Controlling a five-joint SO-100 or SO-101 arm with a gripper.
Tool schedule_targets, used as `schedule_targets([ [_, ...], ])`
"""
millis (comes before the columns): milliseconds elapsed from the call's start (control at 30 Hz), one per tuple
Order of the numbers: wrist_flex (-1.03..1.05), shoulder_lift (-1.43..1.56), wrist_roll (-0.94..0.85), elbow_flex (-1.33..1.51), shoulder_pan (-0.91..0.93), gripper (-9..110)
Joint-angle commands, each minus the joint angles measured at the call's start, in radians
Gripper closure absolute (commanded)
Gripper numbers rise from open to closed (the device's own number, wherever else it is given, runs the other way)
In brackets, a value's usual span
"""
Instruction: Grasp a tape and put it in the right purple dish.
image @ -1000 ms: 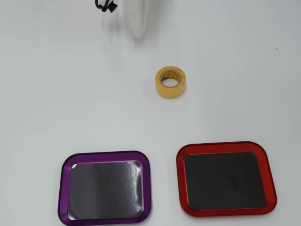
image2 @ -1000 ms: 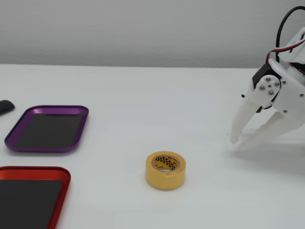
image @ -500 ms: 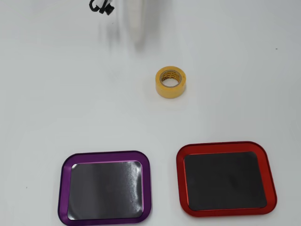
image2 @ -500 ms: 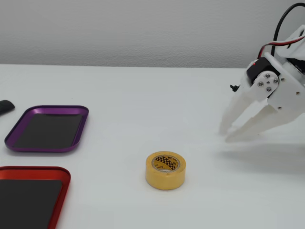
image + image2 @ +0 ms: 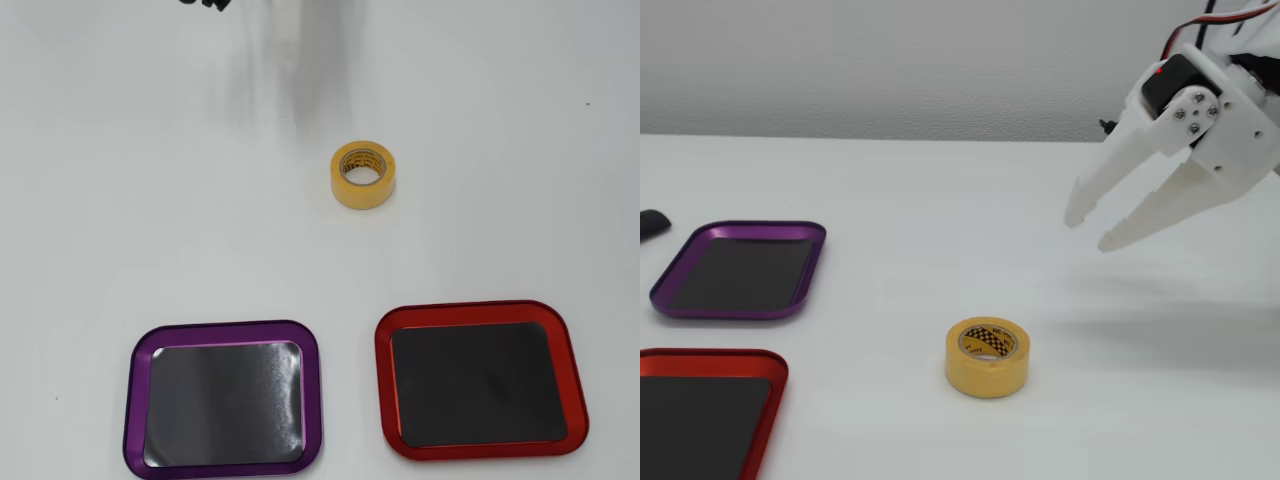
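The yellow tape (image 5: 363,194) (image 5: 985,376) lies flat on the white table with its core hole facing up. My white gripper (image 5: 1089,230) hangs in the air up and to the right of it in the fixed view. Its jaws are open, angled down to the left, and hold nothing. In the overhead view the gripper (image 5: 292,30) is only a blurred white shape at the top edge, beyond the tape. The purple dish (image 5: 137,400) (image 5: 740,312) lies empty, at bottom left in the overhead view and at left in the fixed view.
A red-rimmed tray (image 5: 380,380) (image 5: 710,355) lies empty beside the purple dish. A small dark object (image 5: 650,223) sits at the left edge of the fixed view. A black cable (image 5: 205,3) shows at the top of the overhead view.
The gripper has risen off the table and moved left in the fixed view, closer to the tape, with its jaws spread a little wider. The tape and both trays have not moved.
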Motion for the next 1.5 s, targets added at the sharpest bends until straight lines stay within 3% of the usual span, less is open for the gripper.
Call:
schedule_targets([
  [0, 0.071, -0.322, -0.006, -0.250, -0.064, 93],
  [233, 0.123, -0.744, 0.006, -0.581, -0.152, 92],
  [433, 0.120, -0.904, 0.005, -0.660, -0.152, 81],
  [1467, -0.147, -0.948, 0.040, -0.434, -0.262, 82],
])
